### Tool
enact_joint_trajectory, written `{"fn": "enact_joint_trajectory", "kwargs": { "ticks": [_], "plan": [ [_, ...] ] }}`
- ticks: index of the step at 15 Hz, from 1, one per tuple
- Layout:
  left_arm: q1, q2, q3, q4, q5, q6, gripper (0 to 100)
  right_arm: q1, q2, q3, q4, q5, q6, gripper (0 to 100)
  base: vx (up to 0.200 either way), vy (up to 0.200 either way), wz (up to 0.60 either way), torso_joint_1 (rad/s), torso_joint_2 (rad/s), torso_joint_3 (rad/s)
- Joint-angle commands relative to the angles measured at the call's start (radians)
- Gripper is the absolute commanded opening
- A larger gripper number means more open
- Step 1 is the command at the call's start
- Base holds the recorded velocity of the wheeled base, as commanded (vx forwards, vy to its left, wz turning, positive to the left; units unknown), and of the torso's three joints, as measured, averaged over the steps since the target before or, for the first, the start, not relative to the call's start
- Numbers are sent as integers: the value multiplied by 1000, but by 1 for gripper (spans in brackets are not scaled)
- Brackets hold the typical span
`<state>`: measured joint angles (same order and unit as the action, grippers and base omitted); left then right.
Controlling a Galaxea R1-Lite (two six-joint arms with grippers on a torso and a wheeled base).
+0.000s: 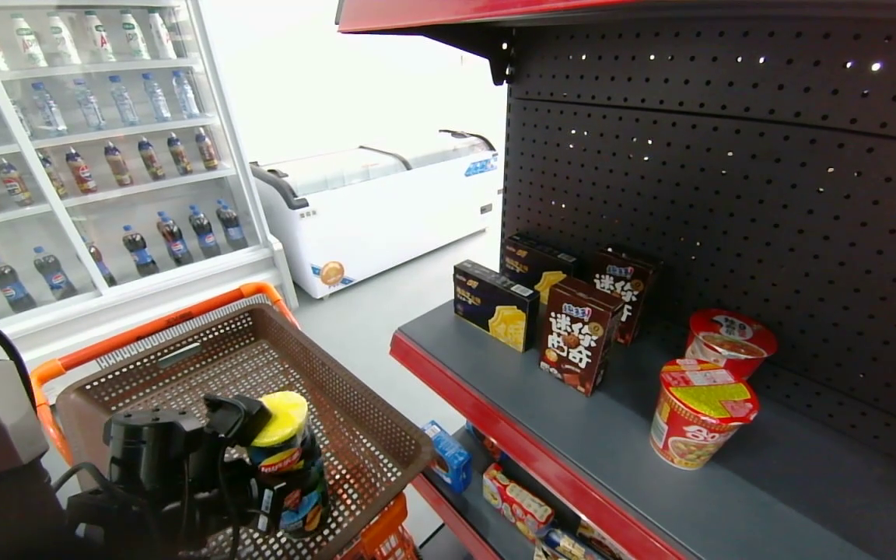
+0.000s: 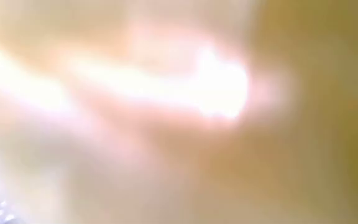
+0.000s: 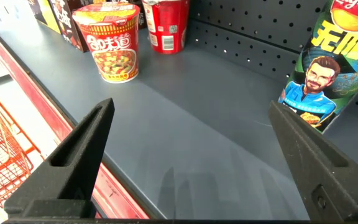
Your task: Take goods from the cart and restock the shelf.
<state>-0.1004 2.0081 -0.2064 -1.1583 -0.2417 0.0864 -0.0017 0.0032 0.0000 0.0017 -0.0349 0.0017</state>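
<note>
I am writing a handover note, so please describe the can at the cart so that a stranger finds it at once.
Left of the grey shelf stands an orange cart with a brown basket. At the basket's near side the left gripper grips a tall can. Unlike the boxes and red cups on the shelf, it is a dark cylinder with a yellow lid.

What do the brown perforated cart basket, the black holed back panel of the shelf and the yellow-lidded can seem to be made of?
The brown perforated basket: moulded plastic, matte; uniform grid of holes, thick rim. The black back panel: probably painted sheet metal; regular punched holes, light shining through. The yellow-lidded can: glossy printed tube, perhaps cardboard; lid looks like plastic.
</note>
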Motion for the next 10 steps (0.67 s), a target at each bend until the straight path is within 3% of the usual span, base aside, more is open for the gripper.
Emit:
{"fn": "enact_joint_trajectory", "kwargs": {
  "ticks": [1, 4, 6, 8, 9, 10],
  "plan": [
    [15, -84, -7, -6, 32, -4, 0, 0, 0, 0, 0, 0, 0, 100, 0, 0, 0, 0, 0, 0],
    [103, -232, -47, 62, 70, -2, 0, 0, 0, 0, 0, 0, 0, 100, 0, 0, 0, 0, 0, 0],
    [173, -440, -130, 319, 65, 3, 0, 0, 0, 0, 0, 0, 0, 100, 0, 0, 0, 0, 0, 0],
    [182, -480, -146, 374, 65, 3, 0, 0, 0, 0, 0, 0, 0, 100, 0, 0, 0, 0, 0, 0],
    [197, -646, -179, 562, 44, -2, 0, 0, 0, 0, 0, 0, 0, 100, 0, 0, 0, 0, 0, 0],
    [199, -743, -176, 657, 32, -5, 0, 0, 0, 0, 0, 0, 0, 100, 0, 0, 0, 0, 0, 0]
  ]
}}
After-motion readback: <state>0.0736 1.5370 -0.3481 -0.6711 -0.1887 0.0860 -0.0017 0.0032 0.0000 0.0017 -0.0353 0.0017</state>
